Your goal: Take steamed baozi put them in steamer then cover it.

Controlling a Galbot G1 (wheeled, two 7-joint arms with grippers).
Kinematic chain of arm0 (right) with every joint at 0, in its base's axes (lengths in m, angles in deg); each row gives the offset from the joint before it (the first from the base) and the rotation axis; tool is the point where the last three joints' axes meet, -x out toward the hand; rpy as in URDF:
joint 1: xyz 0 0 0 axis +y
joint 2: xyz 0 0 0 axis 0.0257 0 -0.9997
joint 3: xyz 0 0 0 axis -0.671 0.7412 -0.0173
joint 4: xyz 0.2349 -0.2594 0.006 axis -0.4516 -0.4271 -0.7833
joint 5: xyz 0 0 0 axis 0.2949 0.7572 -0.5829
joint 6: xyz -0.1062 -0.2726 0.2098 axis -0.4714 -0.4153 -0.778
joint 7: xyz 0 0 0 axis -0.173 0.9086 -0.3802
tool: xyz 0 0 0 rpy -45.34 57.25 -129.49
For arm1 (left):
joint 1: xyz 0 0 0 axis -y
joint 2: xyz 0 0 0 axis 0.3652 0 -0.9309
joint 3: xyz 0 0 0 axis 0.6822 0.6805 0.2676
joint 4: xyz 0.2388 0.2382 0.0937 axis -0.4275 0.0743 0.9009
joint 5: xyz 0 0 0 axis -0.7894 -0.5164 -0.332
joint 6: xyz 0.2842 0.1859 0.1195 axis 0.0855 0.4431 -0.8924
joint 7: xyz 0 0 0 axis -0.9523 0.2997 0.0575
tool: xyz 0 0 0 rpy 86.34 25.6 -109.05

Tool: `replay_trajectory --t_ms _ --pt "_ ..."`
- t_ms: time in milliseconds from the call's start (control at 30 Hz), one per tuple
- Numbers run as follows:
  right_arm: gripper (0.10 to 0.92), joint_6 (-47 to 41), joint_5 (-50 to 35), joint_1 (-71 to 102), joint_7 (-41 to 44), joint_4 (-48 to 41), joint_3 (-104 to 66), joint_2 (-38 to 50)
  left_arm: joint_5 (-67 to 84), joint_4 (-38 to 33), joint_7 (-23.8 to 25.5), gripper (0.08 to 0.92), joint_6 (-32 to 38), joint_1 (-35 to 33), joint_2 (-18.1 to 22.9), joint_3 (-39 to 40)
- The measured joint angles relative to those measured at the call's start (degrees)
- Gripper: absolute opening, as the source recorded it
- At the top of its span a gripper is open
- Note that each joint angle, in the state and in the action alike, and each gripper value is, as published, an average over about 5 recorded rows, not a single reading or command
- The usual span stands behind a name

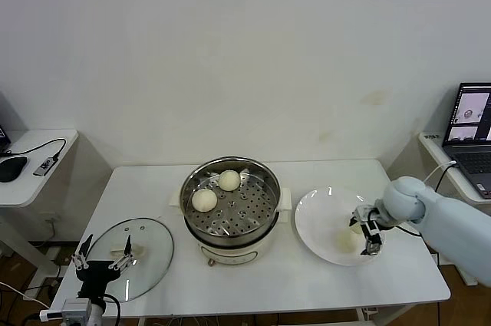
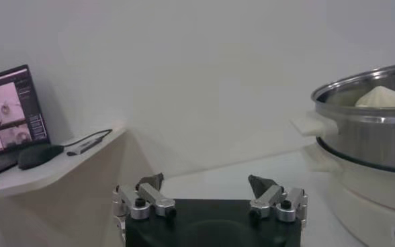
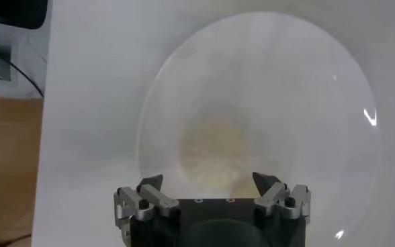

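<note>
The steamer (image 1: 230, 222) stands mid-table with two baozi on its perforated tray, one (image 1: 204, 199) nearer me and one (image 1: 229, 180) farther back. Another baozi (image 1: 345, 240) lies on the white plate (image 1: 318, 215) to the right. My right gripper (image 1: 367, 234) hovers open just beside and above it. From the right wrist the baozi (image 3: 211, 151) sits just ahead of the open right gripper (image 3: 207, 181), untouched. The glass cover (image 1: 142, 245) lies flat at front left. My left gripper (image 1: 105, 258) hangs open over its near edge; its wrist view shows the left gripper (image 2: 206, 182) empty and the steamer (image 2: 369, 144) alongside.
A laptop (image 1: 472, 126) sits on a side table at the right, close to my right arm. Another side table at the left holds a mouse (image 1: 11, 166) and cables. The table's front edge runs just below the cover and plate.
</note>
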Motion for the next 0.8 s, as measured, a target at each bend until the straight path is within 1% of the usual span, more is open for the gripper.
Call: replay_trajectory --t_ms 100,200,533,800 --pt "0.810 -0.2 0.3 0.3 -0.2 -0.9 -0.1 -1.0 0.0 0.0 0.0 0.823 0.0 0.0 0.1 0.0" --pt "0.778 -0.5 0.5 0.4 -0.2 -1.6 0.1 -1.6 -0.1 0.1 0.0 0.823 0.0 0.0 0.1 0.1" --pt "0.621 -1.1 -0.3 -0.5 0.1 -2.7 0.9 -2.8 0.0 0.0 -0.1 0.823 0.0 0.2 0.1 0.1" --pt "0.572 -1.2 -1.9 -3.4 0.9 -2.6 2.4 -2.5 0.2 -0.1 -0.2 0.823 0.1 0.2 0.0 -0.2"
